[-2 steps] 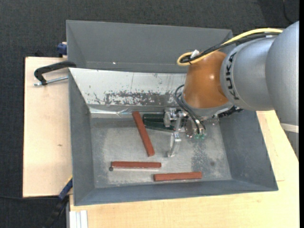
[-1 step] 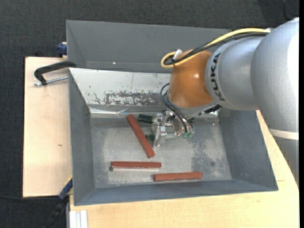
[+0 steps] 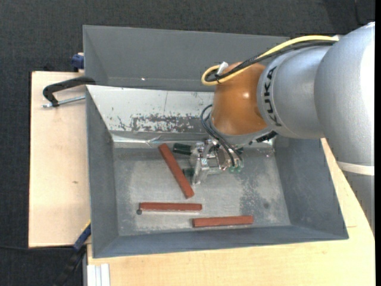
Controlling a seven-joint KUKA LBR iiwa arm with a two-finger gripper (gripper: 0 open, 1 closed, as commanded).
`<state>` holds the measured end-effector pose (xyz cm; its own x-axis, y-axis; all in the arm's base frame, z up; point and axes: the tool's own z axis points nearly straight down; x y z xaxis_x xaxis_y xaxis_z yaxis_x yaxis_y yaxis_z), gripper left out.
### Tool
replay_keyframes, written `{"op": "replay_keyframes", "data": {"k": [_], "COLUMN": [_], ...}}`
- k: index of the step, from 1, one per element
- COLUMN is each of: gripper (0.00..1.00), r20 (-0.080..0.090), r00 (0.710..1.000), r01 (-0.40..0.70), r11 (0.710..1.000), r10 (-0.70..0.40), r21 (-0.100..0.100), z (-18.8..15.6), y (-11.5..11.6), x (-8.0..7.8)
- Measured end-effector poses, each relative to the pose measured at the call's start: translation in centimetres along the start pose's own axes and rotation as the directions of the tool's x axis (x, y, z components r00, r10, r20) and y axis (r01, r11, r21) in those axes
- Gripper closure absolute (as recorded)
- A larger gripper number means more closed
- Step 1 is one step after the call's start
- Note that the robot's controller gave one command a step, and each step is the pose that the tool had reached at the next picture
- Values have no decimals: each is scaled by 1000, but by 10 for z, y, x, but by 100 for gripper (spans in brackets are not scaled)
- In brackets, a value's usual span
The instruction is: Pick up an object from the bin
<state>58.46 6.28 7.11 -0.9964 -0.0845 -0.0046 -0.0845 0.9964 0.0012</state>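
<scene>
Just right of the slanted red-brown stick [image 3: 175, 170], low over the bin floor: gripper [image 3: 202, 164], metal, its opening masked by its own wrist parts, so open or closed cannot be told; nothing seen held. Likely item to pick: that slanted stick, lying flat toward the back of the grey metal bin [image 3: 101, 177], upper end near the rear wall. Other contents: second red-brown stick [image 3: 171, 207], flat, in front of the slanted one and apart from it; third red-brown stick [image 3: 222, 221], further front and right of it, close to the front wall. Risks, as judged: the gripper sits off to the stick's side, so a grasp could miss or clip one edge and roll it away; a thin flat stick may slip from a shallow hold. Arm pose: reaching in from the right, orange wrist cover [image 3: 238, 103] above the gripper, tool pointing down and slightly toward the slanted stick
</scene>
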Motion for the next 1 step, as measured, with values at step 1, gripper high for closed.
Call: {"op": "replay_keyframes", "data": {"k": [1], "gripper": [100], "r20": [1], "r00": [998], "r01": [-62], "r11": [998], "r10": [62], "r21": [0], "z": [-131], "y": [11], "x": [27]}}
